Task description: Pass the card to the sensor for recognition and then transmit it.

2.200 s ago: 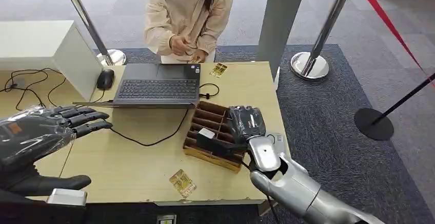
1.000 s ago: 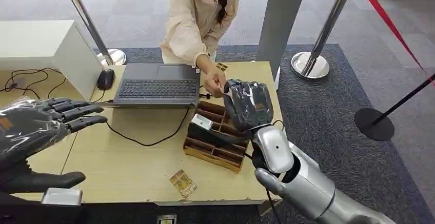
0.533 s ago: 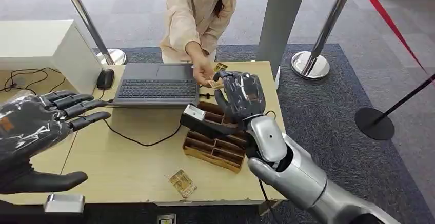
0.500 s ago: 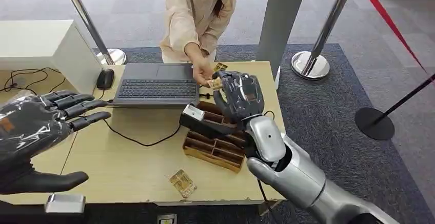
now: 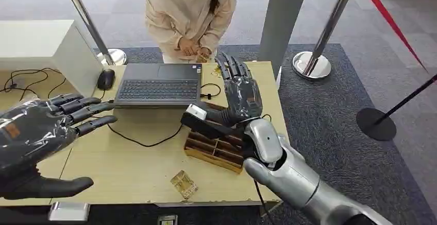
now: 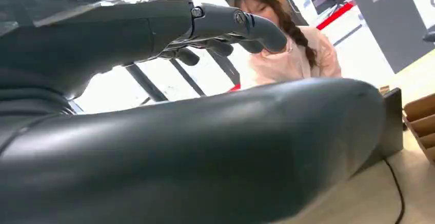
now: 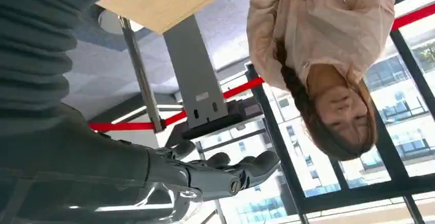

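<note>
My right hand point(image 5: 240, 92) hovers above the table's far side with fingers stretched out flat toward the person point(image 5: 189, 14), holding nothing; its spread fingers point(image 7: 225, 175) appear in the right wrist view too. The person's hands point(image 5: 190, 47) are drawn in together at the table's far edge, with a small yellowish card point(image 5: 198, 57) between them. A wooden divided tray point(image 5: 211, 153) lies just below my right hand. One card point(image 5: 184, 184) lies near the table's front edge. My left hand point(image 5: 38, 132) floats open over the table's left side.
A laptop point(image 5: 157, 86) with a cable stands at the back of the table point(image 5: 129, 168), a mouse point(image 5: 105, 79) to its left and a white box point(image 5: 41, 47) beyond. Another card point(image 5: 215, 71) lies by the far edge. Stanchions with red rope point(image 5: 381, 9) stand on the right.
The person took the card from my right hand and pulled both hands back to their body. My right hand's fingers uncurled and stretched out flat. The left hand barely shifted.
</note>
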Motion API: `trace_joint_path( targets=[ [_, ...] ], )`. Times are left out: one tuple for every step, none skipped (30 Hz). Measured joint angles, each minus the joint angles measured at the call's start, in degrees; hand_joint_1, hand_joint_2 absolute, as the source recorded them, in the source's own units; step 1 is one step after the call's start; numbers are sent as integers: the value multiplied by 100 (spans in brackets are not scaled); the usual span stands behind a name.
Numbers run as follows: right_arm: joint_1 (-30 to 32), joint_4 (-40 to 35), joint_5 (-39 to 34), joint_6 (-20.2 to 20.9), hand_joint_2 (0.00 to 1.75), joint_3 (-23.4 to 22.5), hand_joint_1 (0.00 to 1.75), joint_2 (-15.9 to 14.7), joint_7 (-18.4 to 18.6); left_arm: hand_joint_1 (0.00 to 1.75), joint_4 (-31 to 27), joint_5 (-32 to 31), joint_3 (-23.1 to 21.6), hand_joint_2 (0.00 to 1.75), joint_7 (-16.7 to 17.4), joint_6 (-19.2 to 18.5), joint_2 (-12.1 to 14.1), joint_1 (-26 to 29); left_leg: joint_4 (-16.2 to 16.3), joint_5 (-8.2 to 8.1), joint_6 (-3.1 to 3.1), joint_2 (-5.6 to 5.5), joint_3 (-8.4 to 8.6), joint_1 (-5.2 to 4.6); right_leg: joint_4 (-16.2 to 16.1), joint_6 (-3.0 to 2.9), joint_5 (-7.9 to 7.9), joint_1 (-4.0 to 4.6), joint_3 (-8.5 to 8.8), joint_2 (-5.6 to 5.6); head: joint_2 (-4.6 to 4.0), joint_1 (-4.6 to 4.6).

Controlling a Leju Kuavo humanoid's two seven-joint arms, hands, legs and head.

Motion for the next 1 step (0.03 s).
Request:
trace_joint_path(
  targets=[
    [29,-17,0,-68,0,-24,0,-6,-20,0,0,20,4,0,0,-24,0,-31,0,0,0,0,0,0,0,0,0,0,0,0,0,0]
  ],
)
